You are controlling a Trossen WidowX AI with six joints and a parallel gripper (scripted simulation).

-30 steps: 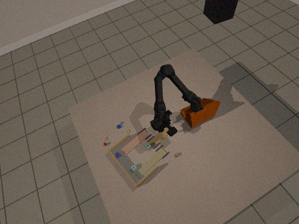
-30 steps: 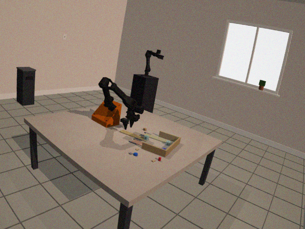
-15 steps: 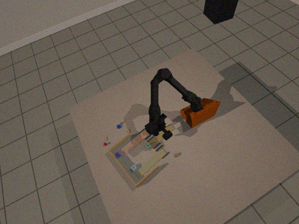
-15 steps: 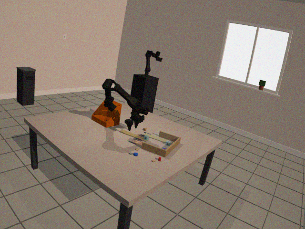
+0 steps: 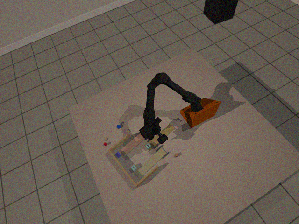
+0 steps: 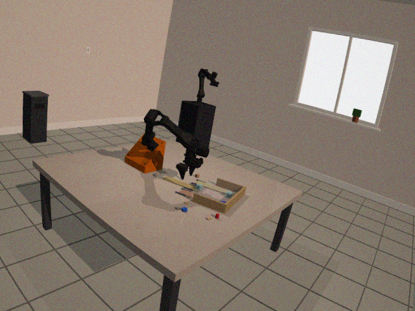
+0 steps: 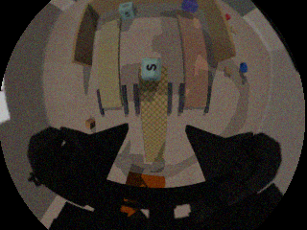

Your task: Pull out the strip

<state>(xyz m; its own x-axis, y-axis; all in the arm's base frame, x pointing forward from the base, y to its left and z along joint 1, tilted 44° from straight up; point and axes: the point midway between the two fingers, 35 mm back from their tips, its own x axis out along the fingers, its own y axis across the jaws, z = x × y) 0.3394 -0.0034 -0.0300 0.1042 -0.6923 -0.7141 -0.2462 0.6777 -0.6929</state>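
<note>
The light-blue cube marked S (image 5: 148, 145) (image 6: 199, 186) (image 7: 151, 69) sits upright on the far end of the yellow cross-hatched strip (image 5: 169, 130) (image 6: 172, 181) (image 7: 154, 120). This middle strip sticks out past the dark guide rails toward the arm's base. A plain yellow strip (image 5: 152, 162) (image 7: 109, 67) and a pink strip (image 5: 132, 145) (image 7: 194, 67) lie on either side. A second light-blue cube (image 5: 133, 168) (image 6: 229, 194) (image 7: 127, 11), also marked, is near the back wall. My gripper (image 6: 186, 176) (image 7: 157, 126) is open and empty above the cross-hatched strip, on the base side of the S cube.
A three-sided wooden frame (image 5: 124, 170) (image 6: 209, 203) (image 7: 86, 38) surrounds the strips' far part. A purple cube (image 5: 117, 154) (image 7: 189, 5) is by its back wall. Outside lie a blue disc (image 5: 118, 126) (image 6: 184, 209), a red piece (image 5: 104, 143) (image 6: 216, 216) and a brown block (image 5: 176, 154) (image 7: 90, 124).
</note>
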